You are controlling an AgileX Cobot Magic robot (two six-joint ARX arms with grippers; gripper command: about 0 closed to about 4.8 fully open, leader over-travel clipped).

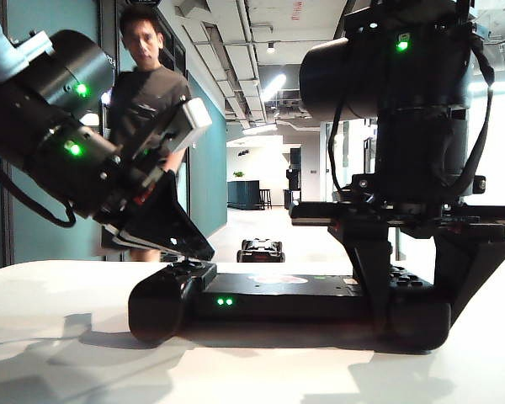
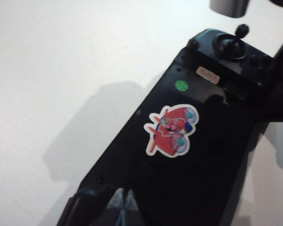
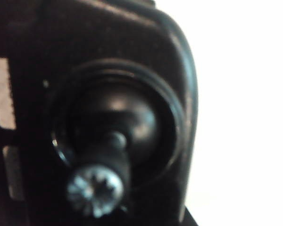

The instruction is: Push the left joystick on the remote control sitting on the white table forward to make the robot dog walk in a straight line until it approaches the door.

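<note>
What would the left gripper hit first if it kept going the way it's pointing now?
Most likely the left end of the remote control. The left gripper slants down toward the left joystick, its tip just above it in the exterior view. Whether it already touches the stick is unclear. The right gripper straddles the remote's other end.

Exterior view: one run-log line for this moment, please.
remote control: on white table | right gripper: clamps its right end | left gripper: at left end | robot dog: beyond, on floor
</note>
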